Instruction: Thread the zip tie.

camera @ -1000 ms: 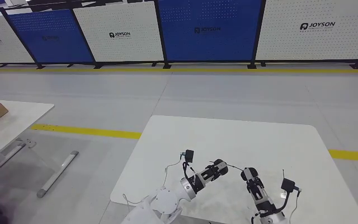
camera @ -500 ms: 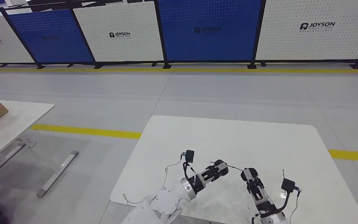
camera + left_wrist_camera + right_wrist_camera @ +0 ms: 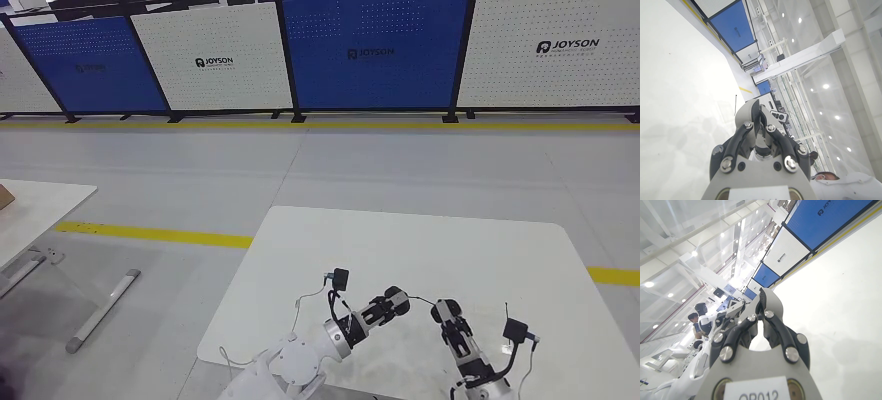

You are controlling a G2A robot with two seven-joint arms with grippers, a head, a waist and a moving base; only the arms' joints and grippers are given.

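The zip tie (image 3: 735, 105) is showing as a thin black strip, running almost straight, with a small head at its far end. Its near end is seemingly disappearing behind the left gripper (image 3: 759, 106).

Far half: open surface of the table (image 3: 420, 240) is offered from the middle to the far edge; wide passage.
Near edge: room is taken up by the left gripper (image 3: 396, 297) and right gripper (image 3: 443, 308), set close together.
Gap between: narrow, crossed by a thin dark strand (image 3: 420, 299).
Low obstacle: a zip tie (image 3: 735, 105) is laid flat on the tabletop beyond the left gripper.
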